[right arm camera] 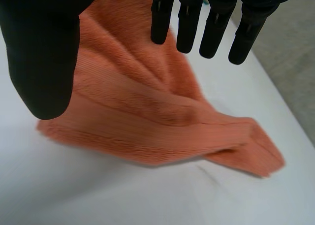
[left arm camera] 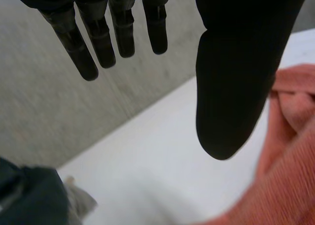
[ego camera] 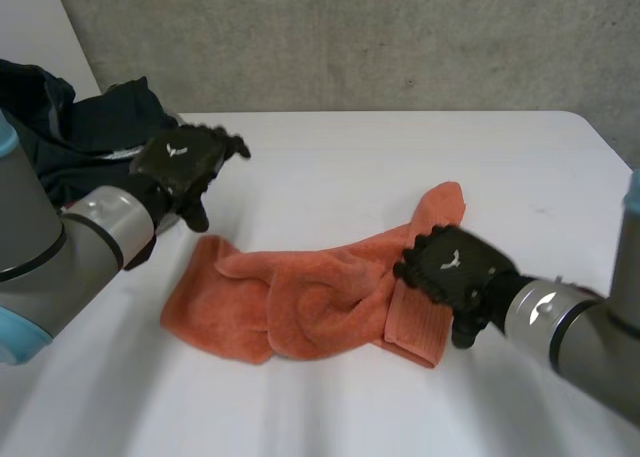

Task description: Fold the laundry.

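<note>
An orange towel [ego camera: 290, 297] lies crumpled in a long bunch across the middle of the white table [ego camera: 400, 167]. My right hand [ego camera: 450, 267] hovers over the towel's right part, near a folded-over end. In the right wrist view its fingers [right arm camera: 187, 23] are straight, the thumb stands apart, and the towel [right arm camera: 147, 116] lies below without being held. My left hand [ego camera: 180, 162] is raised off the table beyond the towel's left end. It is open with nothing in it, its thumb [left arm camera: 236, 77] beside the towel [left arm camera: 290, 151].
A pile of dark clothes [ego camera: 80, 127] sits at the table's back left corner, close behind my left hand, and appears beside that hand as dark cloth [left arm camera: 29, 195]. A grey concrete wall [ego camera: 400, 37] stands behind the table.
</note>
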